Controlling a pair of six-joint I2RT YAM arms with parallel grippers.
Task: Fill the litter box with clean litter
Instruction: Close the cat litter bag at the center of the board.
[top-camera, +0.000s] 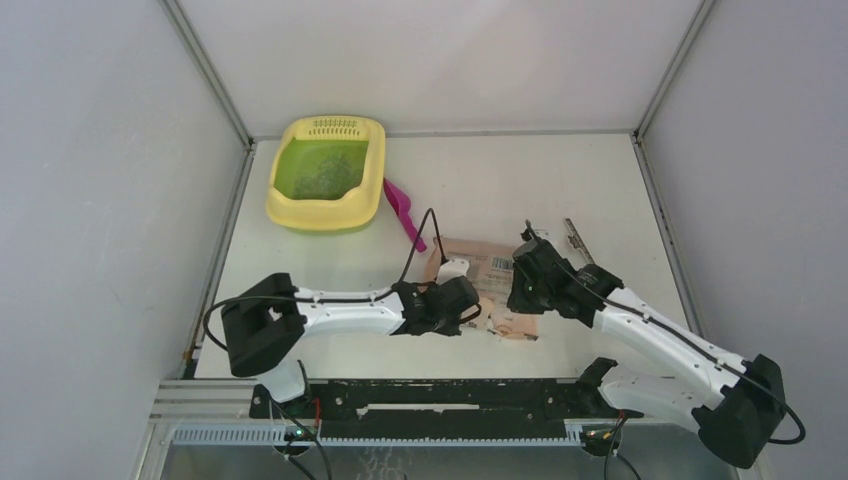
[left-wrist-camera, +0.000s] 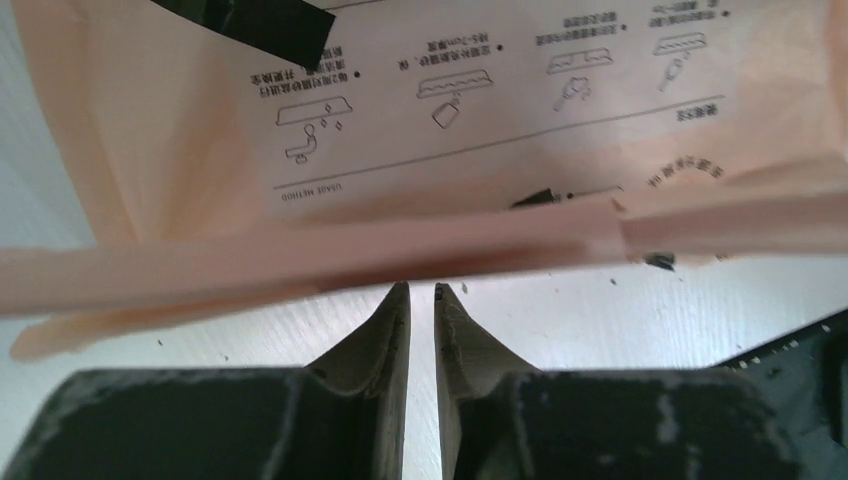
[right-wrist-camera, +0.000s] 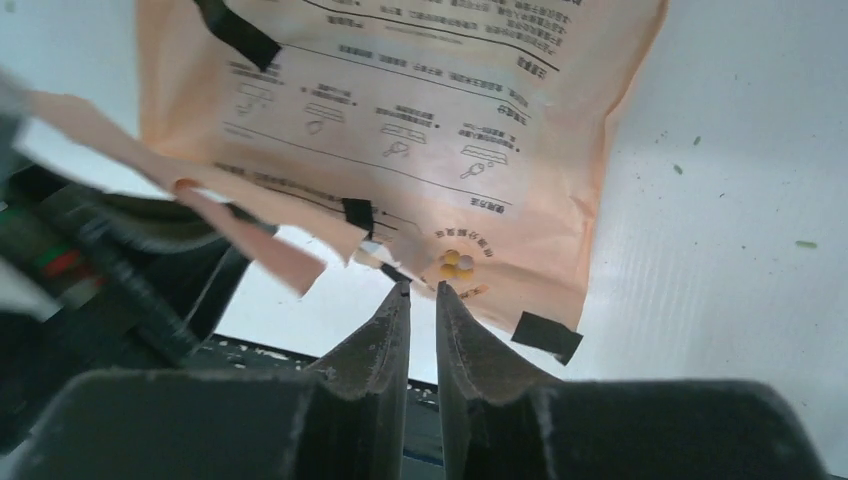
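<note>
The pale yellow litter box (top-camera: 300, 212) sits at the table's far left, with clean litter (top-camera: 325, 175) speckling its green floor. A peach printed bag (top-camera: 490, 268) lies between my two grippers. My left gripper (top-camera: 476, 312) meets the bag's left edge. In the left wrist view its jaws (left-wrist-camera: 422, 288) stand a narrow slit apart, tips right at a peach edge strip of the bag (left-wrist-camera: 300, 255). My right gripper (top-camera: 513, 298) is at the bag's right side. Its jaws (right-wrist-camera: 420, 287) are also a slit apart, tips at the lower rim of the bag (right-wrist-camera: 420, 130). The left one grips the bag; no grip shows on the right.
A magenta scoop (top-camera: 402, 208) lies just right of the litter box. A thin grey metal piece (top-camera: 577, 240) rests behind the right arm. Stray granules (right-wrist-camera: 680, 168) dot the white table. Grey walls enclose left, right and back. The left gripper body (right-wrist-camera: 110, 250) crowds the right wrist view.
</note>
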